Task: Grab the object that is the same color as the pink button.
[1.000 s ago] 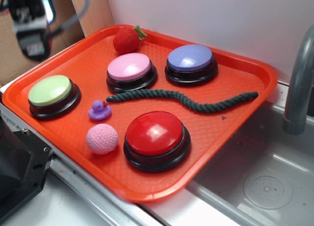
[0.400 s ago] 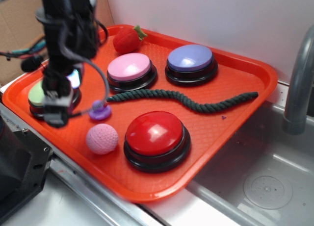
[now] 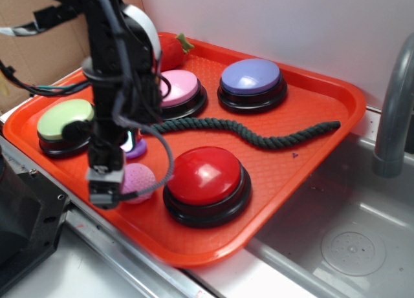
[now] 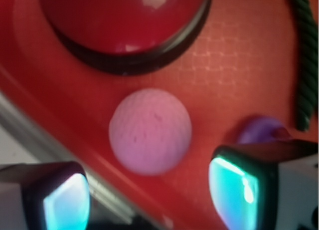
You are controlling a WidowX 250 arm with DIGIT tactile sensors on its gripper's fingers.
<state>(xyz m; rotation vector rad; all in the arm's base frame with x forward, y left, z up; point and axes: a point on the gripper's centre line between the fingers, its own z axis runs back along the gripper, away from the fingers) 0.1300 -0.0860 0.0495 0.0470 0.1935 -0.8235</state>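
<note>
Since the frame a second back, when only its blurred head showed at the top-left corner, the arm has swung in over the tray and dropped, and since the nearer earlier frame it has slid from over the green button toward the tray's front edge; nothing on the tray has shifted. The gripper now hangs low with its fingers spread wide apart, nothing between them yet, and the pink yarn ball sits just ahead of the gap, roughly centred, which looks like deliberate lining-up for a straddling grasp (wrist view is blurry, so contact can't be ruled in or out, but it reads as apart). In the exterior view the gripper covers the ball's left side, with the ball peeking out just beside the red button. That tight spot probably explains the wide opening and the approach from the tray-edge side. The purple duck sits close by the right finger, the dark rope further back. The pink button is behind the arm, partly hidden, and matches the ball's colour. All rest on the orange tray.
</note>
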